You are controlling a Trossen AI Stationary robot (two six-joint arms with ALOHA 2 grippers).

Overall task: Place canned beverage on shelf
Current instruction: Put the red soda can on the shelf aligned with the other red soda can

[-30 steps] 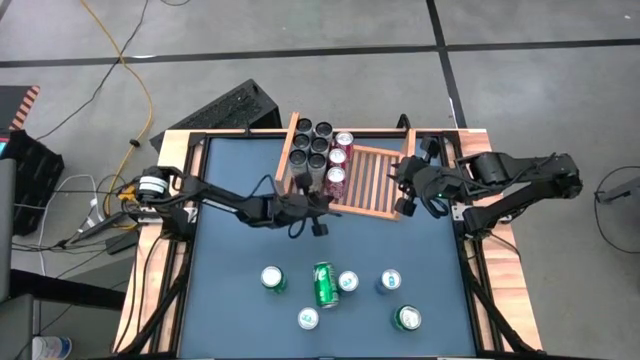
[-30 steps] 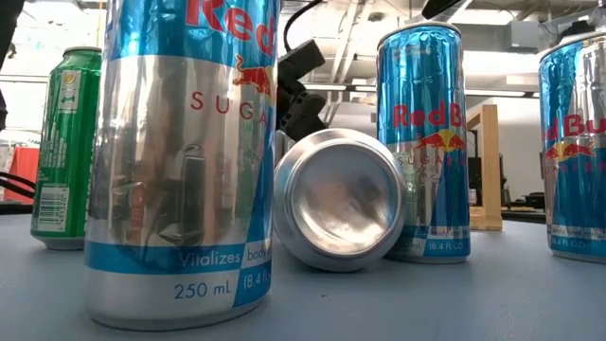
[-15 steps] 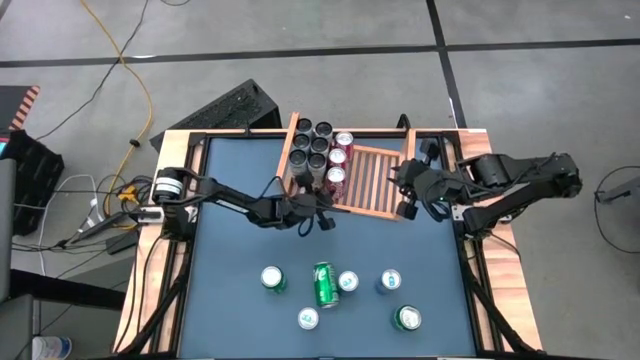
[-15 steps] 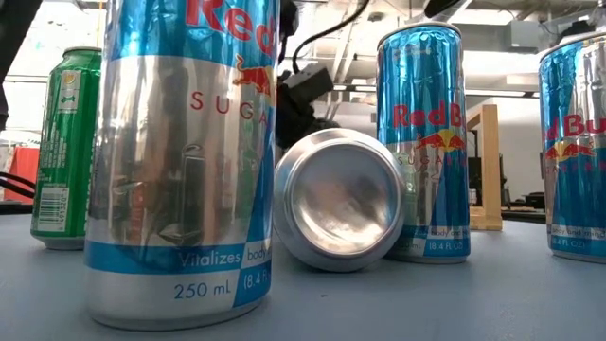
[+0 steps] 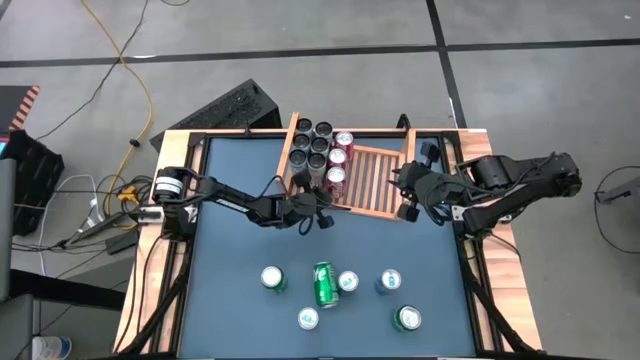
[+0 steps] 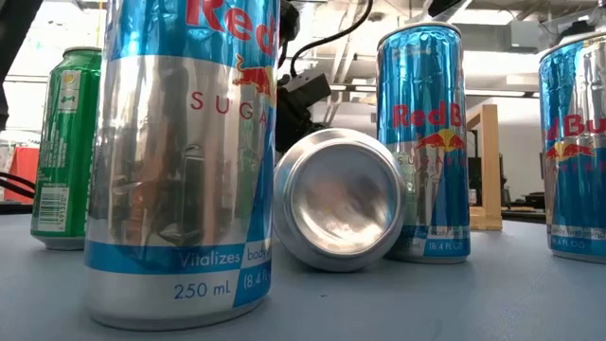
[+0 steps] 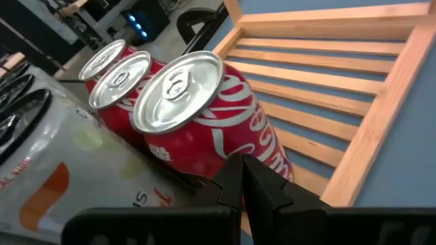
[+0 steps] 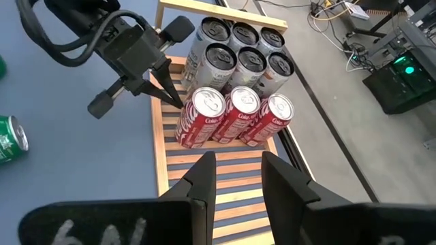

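The shelf (image 5: pixel 375 180), a light wooden slatted tray, lies at the table's far middle. At its left end stand several dark-topped cans (image 5: pixel 310 145) and a row of three red cans (image 5: pixel 338 158). My left gripper (image 5: pixel 325 198) is shut at the shelf's near left corner. Its tips (image 7: pixel 243 167) are at the side of the nearest red can (image 7: pixel 225 129), as the right wrist view (image 8: pixel 178 103) also shows. My right gripper (image 8: pixel 235 170) is open and empty above the shelf's right part (image 5: pixel 405 198). My left gripper's shut fingertips (image 8: pixel 176 101) point slanting down from the near left at the lower side of the nearest red can (image 8: pixel 194 126). I cannot tell whether they touch it. The can stands upright on the shelf's slats.
Several loose cans stand on the near half of the table: green ones (image 5: pixel 272 279) (image 5: pixel 407 318), blue-and-silver ones (image 5: pixel 390 282) (image 6: pixel 180 161), and one green can lying on its side (image 5: pixel 325 285). The shelf's middle and right slats (image 8: pixel 204 163) are bare.
My left arm has stretched a little farther toward the shelf's near left corner, its fingers still shut. The cans on the shelf have not moved.
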